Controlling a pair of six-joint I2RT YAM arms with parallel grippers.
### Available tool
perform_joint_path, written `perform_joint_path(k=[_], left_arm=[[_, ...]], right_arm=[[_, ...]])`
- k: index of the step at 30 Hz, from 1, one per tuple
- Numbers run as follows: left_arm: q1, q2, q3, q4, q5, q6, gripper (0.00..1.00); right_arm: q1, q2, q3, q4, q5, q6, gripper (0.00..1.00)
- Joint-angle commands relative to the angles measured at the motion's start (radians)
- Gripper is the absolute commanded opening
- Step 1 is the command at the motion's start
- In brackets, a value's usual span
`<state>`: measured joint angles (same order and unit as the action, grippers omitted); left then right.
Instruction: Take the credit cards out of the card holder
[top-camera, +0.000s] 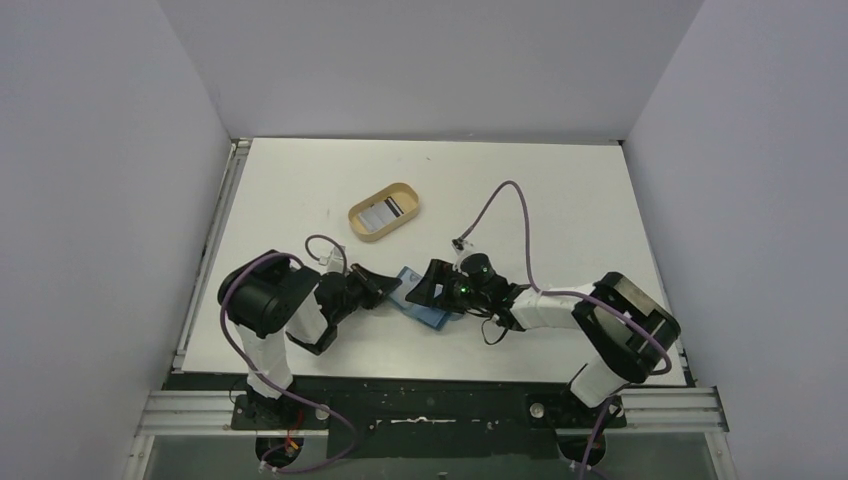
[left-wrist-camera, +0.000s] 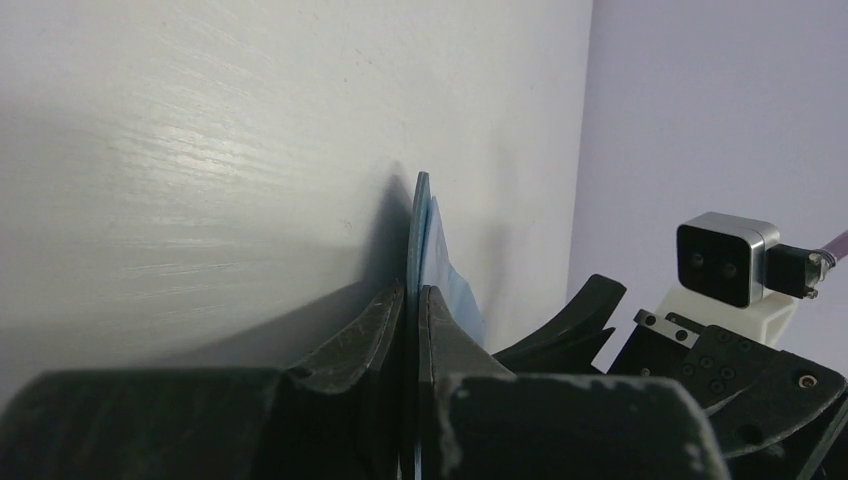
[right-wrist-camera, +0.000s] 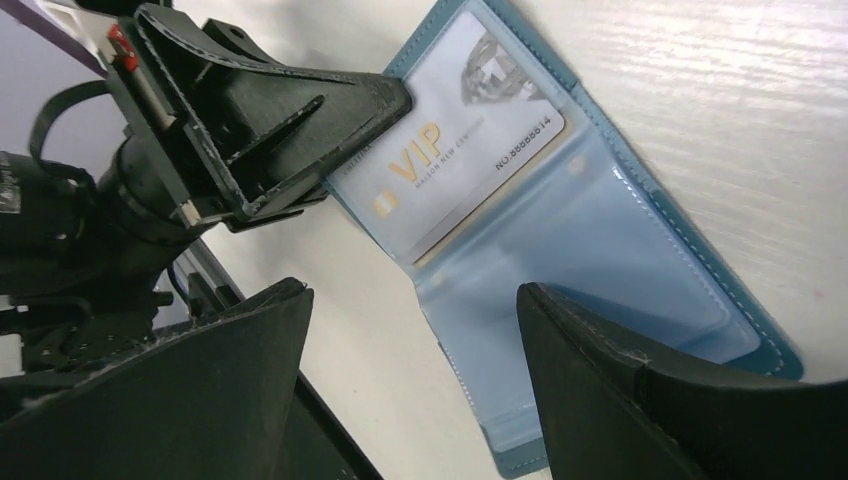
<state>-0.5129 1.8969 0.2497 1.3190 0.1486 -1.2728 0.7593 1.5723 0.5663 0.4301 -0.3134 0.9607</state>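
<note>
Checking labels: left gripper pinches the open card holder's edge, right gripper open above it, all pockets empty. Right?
No: the right wrist view shows a VIP card in one pocket of the card holder. The left gripper does pinch its edge; the right gripper is open above it.

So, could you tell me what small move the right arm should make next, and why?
Probably lower the right end effector onto the VIP card and close on its edge to slide it out. Its jaws stand open above the open card holder, the card sits in a pocket, and the left end effector is shut on the holder's edge, steadying it.
</note>
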Motion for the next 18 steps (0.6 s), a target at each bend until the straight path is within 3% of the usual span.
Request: perform_joint_path(k=[1, 5, 11, 18], left_arm=[[-0.015, -0.035, -0.022, -0.043, -0.089, 0.063, 0.00], [-0.025, -0.033, -0.024, -0.048, -0.086, 0.072, 0.00], [0.016, -0.004, -0.042, -0.012, -0.044, 0.071, 0.24], [0.052, 0.037, -0.043, 0.043, -0.024, 0.055, 0.34]], right_arm=[[0.036, 0.031, 0.048, -0.007, 0.013, -0.019, 0.77], [0.048, 0.067, 0.067, -0.014, 0.027, -0.008, 0.77], [0.048, 0.108, 0.051, 0.015, 0.019, 0.005, 0.77], [0.042, 0.132, 0.015, 0.074, 0.005, 0.021, 0.77]])
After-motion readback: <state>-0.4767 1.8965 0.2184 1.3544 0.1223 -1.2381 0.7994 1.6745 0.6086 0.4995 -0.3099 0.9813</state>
